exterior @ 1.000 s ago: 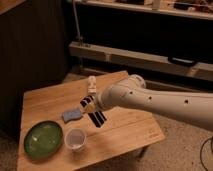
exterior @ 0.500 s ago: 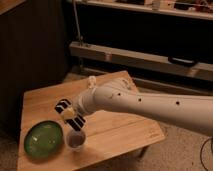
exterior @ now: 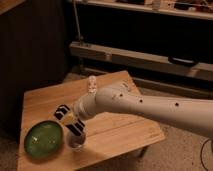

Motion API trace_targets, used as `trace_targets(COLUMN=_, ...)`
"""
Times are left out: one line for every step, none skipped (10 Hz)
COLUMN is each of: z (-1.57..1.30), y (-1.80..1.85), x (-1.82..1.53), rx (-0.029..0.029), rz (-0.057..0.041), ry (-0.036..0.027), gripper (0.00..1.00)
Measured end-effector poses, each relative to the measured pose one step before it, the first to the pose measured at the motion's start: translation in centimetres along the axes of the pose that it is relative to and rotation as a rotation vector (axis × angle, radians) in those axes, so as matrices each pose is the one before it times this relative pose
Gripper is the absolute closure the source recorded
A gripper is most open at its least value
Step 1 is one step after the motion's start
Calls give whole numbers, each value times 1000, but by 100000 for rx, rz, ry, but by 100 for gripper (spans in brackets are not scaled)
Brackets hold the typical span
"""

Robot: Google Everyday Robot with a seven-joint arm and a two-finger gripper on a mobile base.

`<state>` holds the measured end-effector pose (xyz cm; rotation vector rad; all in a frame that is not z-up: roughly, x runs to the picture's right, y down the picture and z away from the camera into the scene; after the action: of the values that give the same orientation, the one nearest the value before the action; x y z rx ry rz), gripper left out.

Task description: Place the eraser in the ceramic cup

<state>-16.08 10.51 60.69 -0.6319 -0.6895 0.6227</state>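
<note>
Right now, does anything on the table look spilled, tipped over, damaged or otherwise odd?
Nothing stands out. The green plate lies flat on the wooden table, and the ceramic cup stands upright beside it. The gripper hangs just above the cup. A small pale object stands farther back. No spill or damage shows.

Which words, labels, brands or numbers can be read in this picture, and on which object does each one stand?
None can be read.
The gripper, above the ceramic cup beside the green plate, shows no writing.
The wooden table shows none.
The shelf behind is too dark to tell.
</note>
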Motion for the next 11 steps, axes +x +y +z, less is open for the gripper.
trace_targets(z=284, y=443, x=221, rx=-1494, rz=-498, ry=290, gripper=100)
trace_targets(z=207, y=304, x=188, rx=-806, rz=-314, ry=361, gripper=100)
trace_targets(z=240, y=327, x=30, rx=-620, rz=-572, ry=374, gripper=100)
trace_targets(z=446, y=421, x=92, rx=-787, rz=-881, ry=976, gripper=100)
trace_targets(z=412, y=166, x=158, rx=-465, rz=-162, ry=917, gripper=100)
trace_targets(z=680, y=-48, x=533, rx=-542, rz=558, ry=961, gripper=100)
trace_targets(z=693, y=-174, x=617, rx=-609, rz=594, ry=643, gripper=100)
trace_targets(z=729, y=-219, x=524, rx=-1041, rz=676, ry=93, gripper=100)
trace_targets(z=472, y=-198, x=449, rx=-1112, rz=-224, ry=-551, gripper=95)
trace_targets(z=243, y=-149, x=248, rx=-1110, rz=-353, ry=-814, gripper=87)
trace_targets(z=287, y=-125, x=290, rx=-3076, rz=-401, ry=-1077, gripper=73)
